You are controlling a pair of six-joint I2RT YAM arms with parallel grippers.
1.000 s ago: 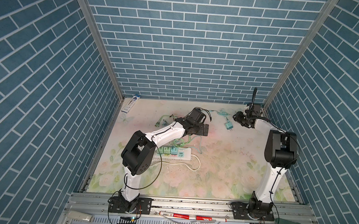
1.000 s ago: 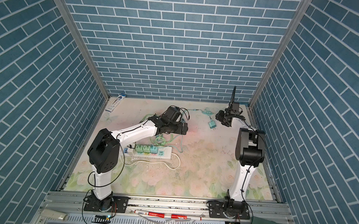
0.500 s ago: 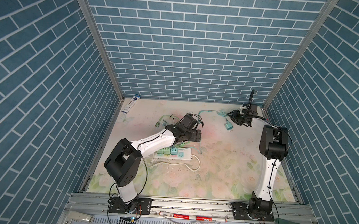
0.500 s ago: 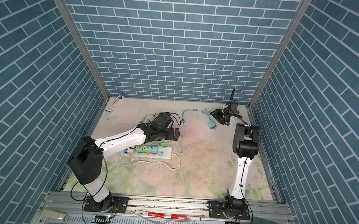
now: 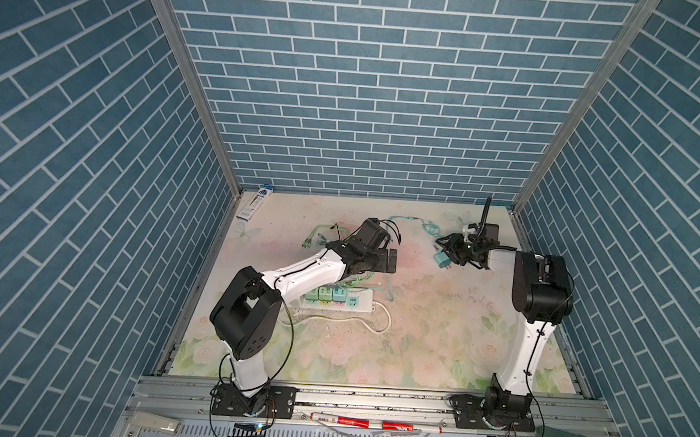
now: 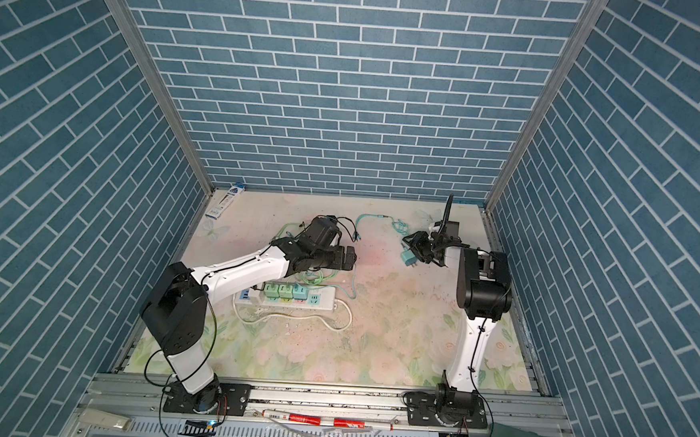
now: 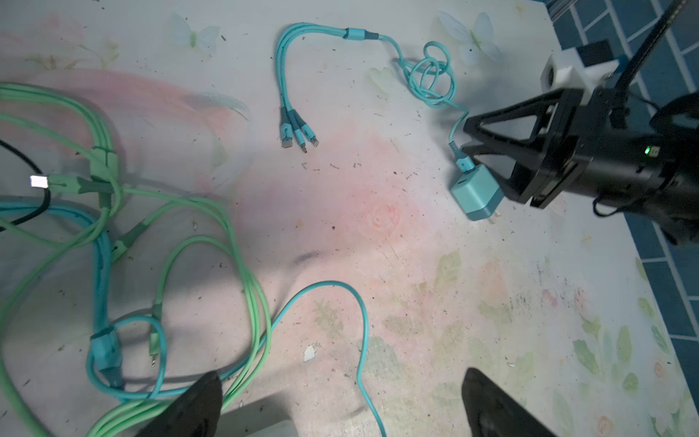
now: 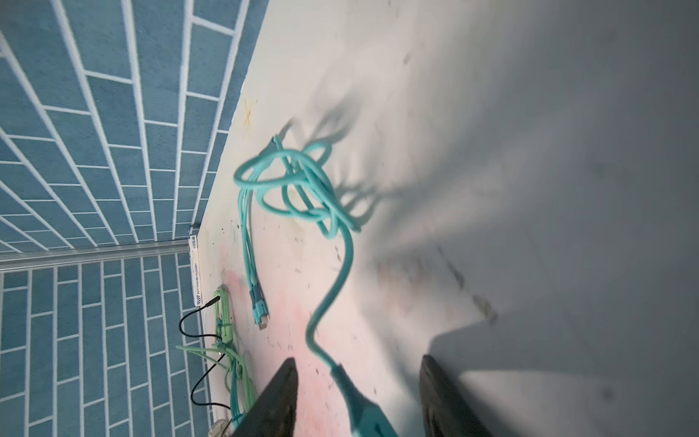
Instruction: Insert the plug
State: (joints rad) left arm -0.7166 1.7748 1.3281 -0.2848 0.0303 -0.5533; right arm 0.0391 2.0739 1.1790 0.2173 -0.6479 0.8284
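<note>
Four plugs are counted on the desk (image 5: 417, 323). Three inserted plugs (image 5: 326, 294), two green and one teal, are seated side by side in the one white power strip (image 5: 363, 307), which lies near the middle of the desk. One socket at the strip's right end is seen free in both top views.

The fourth, the teal plug (image 5: 441, 259) (image 7: 477, 193), is found far from the strip, near the back right corner, with its prongs turned toward the front of the desk. One teal cable (image 7: 427, 75) runs from it, is looped once into a small knot, and ends in three connectors (image 7: 299, 136).

The right gripper (image 5: 448, 250) (image 7: 465, 138) is placed at this plug. Its two fingers (image 8: 272, 401) are held partly apart, with the cable's end between them and a gap seen on each side. Whether the plug body itself is pressed cannot be told.

The left gripper (image 5: 391, 260) is held above the desk behind the strip. Its two fingers (image 7: 189, 408) are spread wide and nothing is pinched.

A tangle of green cables (image 7: 94, 159) lies under the left arm; their number cannot be counted. One blue and white box (image 5: 253, 205) is seen in the back left corner.
</note>
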